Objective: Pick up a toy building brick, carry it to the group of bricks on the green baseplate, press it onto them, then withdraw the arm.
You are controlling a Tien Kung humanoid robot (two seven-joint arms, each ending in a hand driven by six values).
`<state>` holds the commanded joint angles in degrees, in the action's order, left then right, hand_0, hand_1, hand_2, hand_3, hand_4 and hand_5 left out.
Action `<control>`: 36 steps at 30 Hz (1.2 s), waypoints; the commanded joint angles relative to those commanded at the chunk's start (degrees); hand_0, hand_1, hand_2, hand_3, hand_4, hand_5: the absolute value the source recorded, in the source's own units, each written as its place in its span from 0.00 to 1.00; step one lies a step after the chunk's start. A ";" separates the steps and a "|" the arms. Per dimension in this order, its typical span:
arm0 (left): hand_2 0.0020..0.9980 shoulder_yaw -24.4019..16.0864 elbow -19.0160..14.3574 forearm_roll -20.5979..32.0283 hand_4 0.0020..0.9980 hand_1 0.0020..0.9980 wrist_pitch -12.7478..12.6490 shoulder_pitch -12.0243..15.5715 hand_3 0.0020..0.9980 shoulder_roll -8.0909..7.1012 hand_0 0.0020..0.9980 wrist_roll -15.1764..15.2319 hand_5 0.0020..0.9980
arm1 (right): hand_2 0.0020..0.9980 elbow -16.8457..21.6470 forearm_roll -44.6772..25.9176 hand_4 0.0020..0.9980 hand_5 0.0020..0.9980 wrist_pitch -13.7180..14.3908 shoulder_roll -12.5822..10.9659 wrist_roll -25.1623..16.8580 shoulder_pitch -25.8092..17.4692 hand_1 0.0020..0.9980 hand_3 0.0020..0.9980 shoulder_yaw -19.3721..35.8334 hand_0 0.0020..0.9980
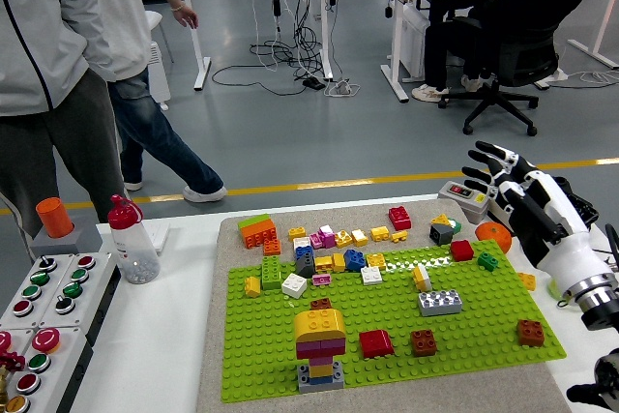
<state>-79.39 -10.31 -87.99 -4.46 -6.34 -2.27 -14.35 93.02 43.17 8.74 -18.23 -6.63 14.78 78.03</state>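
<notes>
Stack (320, 347): yellow-topped bricks seated, six o'clock on green baseplate (464, 336).
Right hand (517, 191): three o'clock, fingers (488, 154) spread, empty.
Withdrawal nearly complete.

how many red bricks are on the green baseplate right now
5: a large red brick near the front, right of the stacked tower, a small one beside it, one just behind the tower, one at the back right, and a small red brick at the far right edge of the baseplate. Others may be hidden.

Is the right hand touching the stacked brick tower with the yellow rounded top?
Apart. The head view shows the right hand open, raised at the table's right edge, with bare green baseplate between it and the tower.
</notes>
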 joint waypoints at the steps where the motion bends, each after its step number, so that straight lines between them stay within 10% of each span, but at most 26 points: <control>1: 0.67 0.00 0.00 -0.06 0.28 0.69 0.01 0.07 0.57 0.05 0.65 -0.02 1.00 | 0.82 -0.02 -2.06 0.54 0.60 -0.23 0.33 0.16 -0.85 0.80 0.79 1.42 0.83; 22: 0.67 0.76 0.00 -0.49 0.28 0.69 0.32 1.41 0.58 1.24 0.65 -0.30 1.00 | 0.82 1.48 -42.34 0.53 0.62 -3.43 4.90 2.40 -8.57 0.80 0.80 14.01 0.83; 36: 0.67 0.71 0.00 -0.07 0.28 0.69 0.16 1.17 0.58 1.68 0.65 -0.09 1.00 | 0.82 2.18 -47.22 0.53 0.63 -3.60 4.66 2.82 -9.21 0.80 0.79 13.68 0.83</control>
<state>-78.68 -10.31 -88.06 -4.30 -5.17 -0.60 -14.45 95.20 -4.05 5.14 -13.57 -3.81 5.57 91.71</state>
